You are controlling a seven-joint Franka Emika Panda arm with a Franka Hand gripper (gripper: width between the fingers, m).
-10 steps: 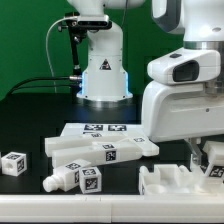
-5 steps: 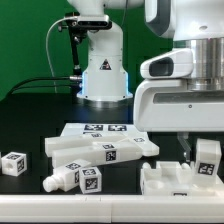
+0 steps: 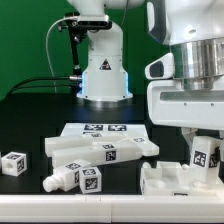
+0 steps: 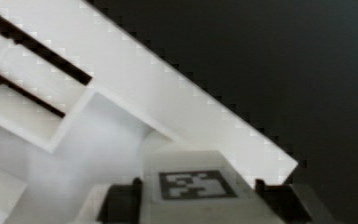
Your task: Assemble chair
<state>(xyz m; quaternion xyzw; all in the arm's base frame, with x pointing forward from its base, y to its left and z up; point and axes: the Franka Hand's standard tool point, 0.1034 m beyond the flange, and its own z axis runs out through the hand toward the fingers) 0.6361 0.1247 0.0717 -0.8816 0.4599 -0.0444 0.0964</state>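
While the gripper (image 4: 197, 201) is pinching its part, robot arm (image 3: 185, 95): it is hanging over the exterior view's right side of the table, wrist pointing down, probably so that the held piece is lining up with the part below.
table (image 3: 25, 203): it is carrying every loose part, and most of the parts are lying close together.
marker board (image 3: 92, 129): it is lying flat behind the parts, well apart from the gripper, and is bearing nothing but its tags.
notched panel (image 3: 165, 183): it is lying at the exterior view's lower right, directly under the gripper, its notches facing up as if awaiting the next piece.
long bar (image 3: 108, 151): it is lying just in front of the marker board, tags showing, with another bar touching it.
round-ended piece (image 3: 72, 179): it is lying near the long bar, nearer the camera and apart from the notched panel.
gripper: its two dark fingers are clamping a tagged block (image 3: 204, 156) from either side, the tag facing the wrist camera.
tagged block: it is hanging upright in that grip over the notched panel; whether it is touching the panel cannot be told.
cube (image 3: 12, 163): it is sitting alone at the exterior view's far left.
step, as a judgement: the block is being fitted to the panel, and with most parts lying loose the assembly is looking early.
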